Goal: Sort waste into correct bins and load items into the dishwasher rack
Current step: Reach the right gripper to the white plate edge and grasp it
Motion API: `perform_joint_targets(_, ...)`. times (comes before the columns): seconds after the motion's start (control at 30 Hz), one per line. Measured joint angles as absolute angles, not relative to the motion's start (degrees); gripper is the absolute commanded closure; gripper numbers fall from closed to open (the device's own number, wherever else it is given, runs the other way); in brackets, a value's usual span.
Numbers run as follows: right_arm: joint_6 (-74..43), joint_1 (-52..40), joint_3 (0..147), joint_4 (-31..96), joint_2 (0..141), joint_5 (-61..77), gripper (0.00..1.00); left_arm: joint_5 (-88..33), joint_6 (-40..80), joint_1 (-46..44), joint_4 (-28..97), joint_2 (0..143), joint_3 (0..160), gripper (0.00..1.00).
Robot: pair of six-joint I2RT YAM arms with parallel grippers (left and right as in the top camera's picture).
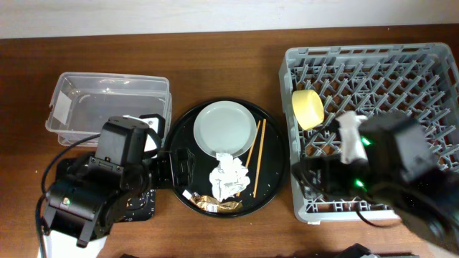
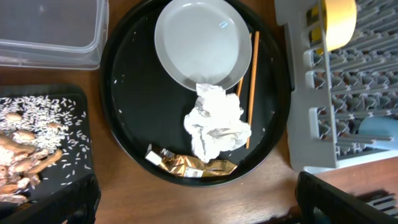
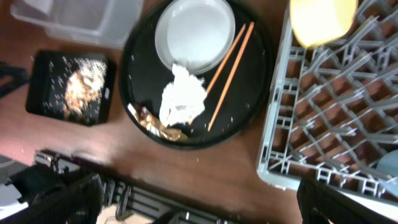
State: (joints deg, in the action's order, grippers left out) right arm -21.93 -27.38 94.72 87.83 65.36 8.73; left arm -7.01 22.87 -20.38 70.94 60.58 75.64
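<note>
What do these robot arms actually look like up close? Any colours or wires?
Both are chunky black blocks. The left arm carries a round green-yellow sticker and a looping black cable. The right arm, blurred, shows a white piece and green lights.

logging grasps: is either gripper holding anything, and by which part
Nothing is held. The left gripper and the right gripper are both open and empty; the crumpled napkin lies on the round black tray.
</note>
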Motion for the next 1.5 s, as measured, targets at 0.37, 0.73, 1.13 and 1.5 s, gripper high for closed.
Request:
perform_joint_targets(0.37, -24.1, -34.1, 93.6, 89.2, 90.3, 6.4, 0.00, -3.9, 21.3, -20.4, 70.6, 60.6, 75.6, 0.00)
perform_joint_targets(0.73, -24.2, -36.9, 93.6, 89.8, 58.0, 2.9, 0.02, -2.1, 21.3, -20.4, 63.4, 60.6, 75.6, 0.01)
perform_joint_targets(1.13, -34.4, -36.8, 75.4, 77.6, 81.6, -0.1, 0.03, -3.2, 20.9, -20.4, 66.2, 60.6, 75.6, 0.01)
perform_joint_targets(1.5, -28.2, -36.1, 75.4, 60.9, 88.4, 9.9, 0.20, -4.3, 20.9, -20.4, 70.3, 66.7, 75.6, 0.01)
